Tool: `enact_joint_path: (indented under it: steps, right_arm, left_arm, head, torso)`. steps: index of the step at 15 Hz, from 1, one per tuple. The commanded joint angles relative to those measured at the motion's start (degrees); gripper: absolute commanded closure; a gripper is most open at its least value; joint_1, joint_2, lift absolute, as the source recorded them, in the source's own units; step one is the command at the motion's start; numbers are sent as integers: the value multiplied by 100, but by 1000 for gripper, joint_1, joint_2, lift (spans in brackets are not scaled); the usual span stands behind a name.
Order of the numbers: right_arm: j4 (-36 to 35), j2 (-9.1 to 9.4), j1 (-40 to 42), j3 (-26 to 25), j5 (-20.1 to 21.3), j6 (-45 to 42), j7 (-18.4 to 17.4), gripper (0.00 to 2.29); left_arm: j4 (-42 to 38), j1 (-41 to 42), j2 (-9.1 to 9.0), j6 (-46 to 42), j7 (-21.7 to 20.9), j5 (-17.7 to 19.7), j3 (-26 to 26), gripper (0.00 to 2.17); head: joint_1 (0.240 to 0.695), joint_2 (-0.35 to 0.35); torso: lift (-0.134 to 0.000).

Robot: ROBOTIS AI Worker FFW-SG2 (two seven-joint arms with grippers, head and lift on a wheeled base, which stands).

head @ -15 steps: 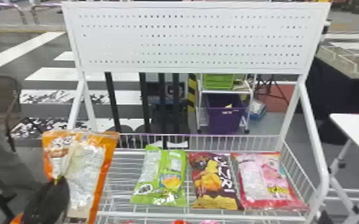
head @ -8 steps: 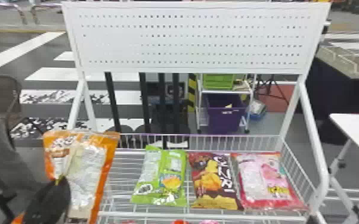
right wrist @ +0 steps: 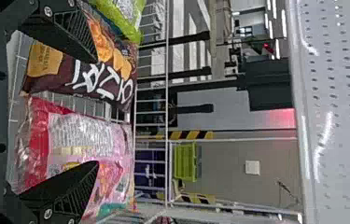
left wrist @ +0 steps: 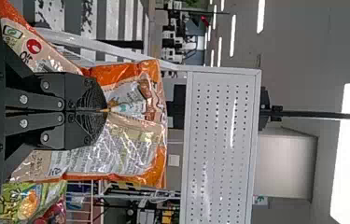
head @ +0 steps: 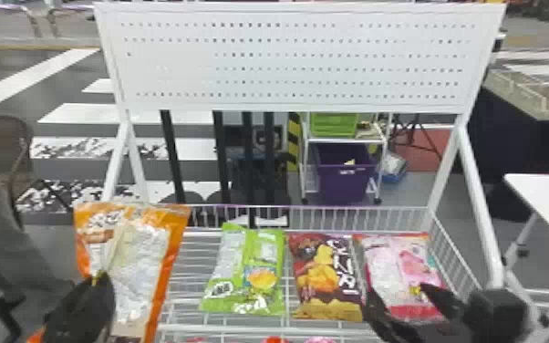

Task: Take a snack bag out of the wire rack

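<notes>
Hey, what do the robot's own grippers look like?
The left gripper and right gripper are both matte black. Their flat fingers taper toward the tips and carry fine ridges, with round silver-coloured bolt heads or pins near the joints.

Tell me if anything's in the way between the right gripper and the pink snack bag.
Nothing visible stands between the right gripper and the pink bag, though the brown bag beside it shows partly between the open fingers.
</notes>
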Motion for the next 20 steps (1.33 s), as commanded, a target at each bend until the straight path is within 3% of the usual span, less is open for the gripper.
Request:
enact_joint_path:
  steps: [1, 3, 10, 11, 12, 13, 20]
  right_arm:
    - [669, 85, -928, 351, -257, 576, -2, 127]
    - [1267, 261, -1482, 606, -433, 682, -2, 127]
    - [2656, 498, -2607, 1037, -556, 928, 7, 299]
    - [2779, 516, -2686, 1037, -565, 980, 7, 819]
    - [2840, 525, -2721, 1037, -582, 1033, -2, 1855]
    - [2831, 516, -2721, 1037, -582, 1156, -2, 2253]
    - [2497, 454, -2642, 1001, -547, 1455, -160, 2250]
  left_arm:
    - [1, -9, -1, 0, 1, -9, 8, 1868]
    - [9, -9, -1, 0, 1, -9, 16, 1868]
    - [27, 0, -10, 35, 1, -18, 43, 1868]
    - [36, 0, -10, 35, 10, -18, 51, 1868]
    - [36, 0, -10, 35, 10, -18, 51, 1868]
    - [44, 0, -18, 35, 10, -18, 51, 1868]
    - [53, -44, -10, 53, 10, -9, 51, 1868]
  head:
    - [499, 0]
    - [499, 0]
    - [499, 0]
    - [499, 0]
    - [499, 0]
    - [499, 0]
    - [499, 0]
  torso:
    - [0]
    - [0]
    - [0]
    - [0]
    - [0]
    - [0]
    - [0]
